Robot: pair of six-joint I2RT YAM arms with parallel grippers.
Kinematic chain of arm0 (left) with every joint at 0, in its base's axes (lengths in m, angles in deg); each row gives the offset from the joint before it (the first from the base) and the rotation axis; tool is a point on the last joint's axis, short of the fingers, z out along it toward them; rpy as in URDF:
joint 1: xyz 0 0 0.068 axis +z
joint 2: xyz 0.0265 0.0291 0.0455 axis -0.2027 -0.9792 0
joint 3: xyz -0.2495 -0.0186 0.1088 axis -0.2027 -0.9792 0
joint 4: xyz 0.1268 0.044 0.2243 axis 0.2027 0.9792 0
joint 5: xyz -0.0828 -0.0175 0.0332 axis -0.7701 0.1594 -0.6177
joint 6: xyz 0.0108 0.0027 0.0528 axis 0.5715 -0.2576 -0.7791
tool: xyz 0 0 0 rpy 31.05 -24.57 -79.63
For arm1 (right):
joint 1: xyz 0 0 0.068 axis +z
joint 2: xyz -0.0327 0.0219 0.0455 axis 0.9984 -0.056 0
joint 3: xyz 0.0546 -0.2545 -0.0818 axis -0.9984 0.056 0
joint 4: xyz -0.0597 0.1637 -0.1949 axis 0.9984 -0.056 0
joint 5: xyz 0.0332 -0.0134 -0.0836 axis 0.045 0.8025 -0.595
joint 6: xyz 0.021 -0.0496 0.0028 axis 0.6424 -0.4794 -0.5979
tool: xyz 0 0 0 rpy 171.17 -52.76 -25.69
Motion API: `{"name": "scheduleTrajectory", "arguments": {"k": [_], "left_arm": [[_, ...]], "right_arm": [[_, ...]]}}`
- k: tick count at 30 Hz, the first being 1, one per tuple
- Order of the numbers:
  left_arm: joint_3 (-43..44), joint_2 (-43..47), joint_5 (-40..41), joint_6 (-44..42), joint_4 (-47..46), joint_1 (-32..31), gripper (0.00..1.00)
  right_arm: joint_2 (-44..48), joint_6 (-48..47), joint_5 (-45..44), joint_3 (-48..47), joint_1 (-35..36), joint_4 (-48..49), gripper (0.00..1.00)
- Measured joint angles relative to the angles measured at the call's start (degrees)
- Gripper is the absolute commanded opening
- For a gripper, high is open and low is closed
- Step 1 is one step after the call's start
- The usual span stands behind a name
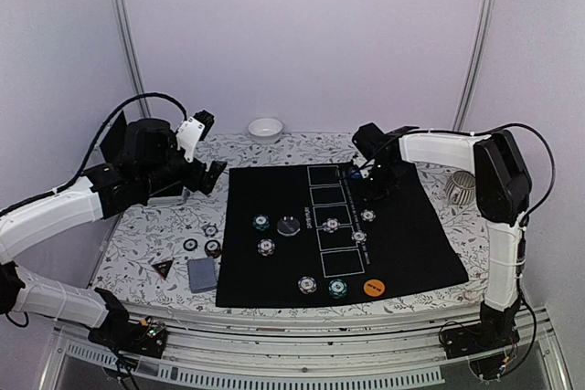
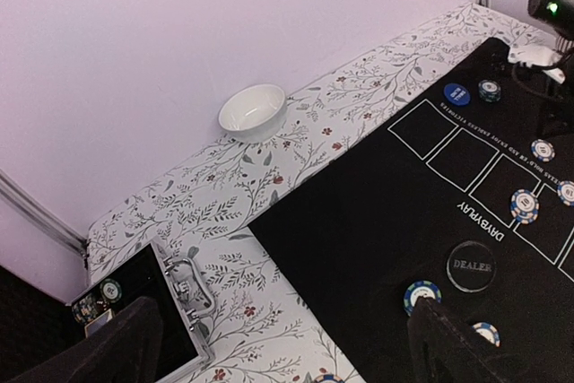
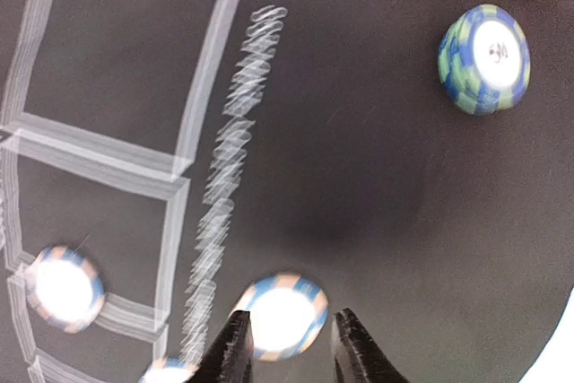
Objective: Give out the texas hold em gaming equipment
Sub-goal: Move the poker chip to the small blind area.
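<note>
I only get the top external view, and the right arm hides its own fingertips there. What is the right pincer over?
Observer: In the right wrist view the right pincer straddles a white-faced chip lying on the black mat. I cannot tell whether it grips the chip.
Operator: And the round disc mid-mat? I cannot read it.
Observer: The left wrist view shows DEALER printed on the round disc.
</note>
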Motion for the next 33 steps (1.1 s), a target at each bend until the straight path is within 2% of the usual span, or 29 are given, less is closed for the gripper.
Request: {"name": "scheduleTrajectory", "arguments": {"k": [2,3,6,15,27,33], "left_arm": [[-0.2,0.0,0.0,-0.1,0.0,0.0,0.98],[-0.2,0.0,0.0,-0.1,-0.1,0.1,0.98],[-0.4,0.0,0.0,-0.1,-0.2,0.1,0.98],[-0.4,0.0,0.0,-0.3,-0.3,0.3,0.98],[-0.5,0.0,0.1,-0.5,-0.3,0.4,0.98],[-0.6,0.0,0.2,-0.5,-0.3,0.5,0.98]], "right_arm": [[4.7,0.8,2.8,3.8,1.0,0.2,0.06],[6.7,1.5,4.4,5.4,1.7,0.3,0.03],[9.3,3.5,7.2,8.6,4.4,0.4,0.03],[8.5,8.5,12.1,15.3,9.1,-1.1,0.02],[4.2,8.6,11.4,11.6,7.2,-2.6,0.02],[1.7,6.6,7.0,7.6,4.6,-3.0,0.03]]}}
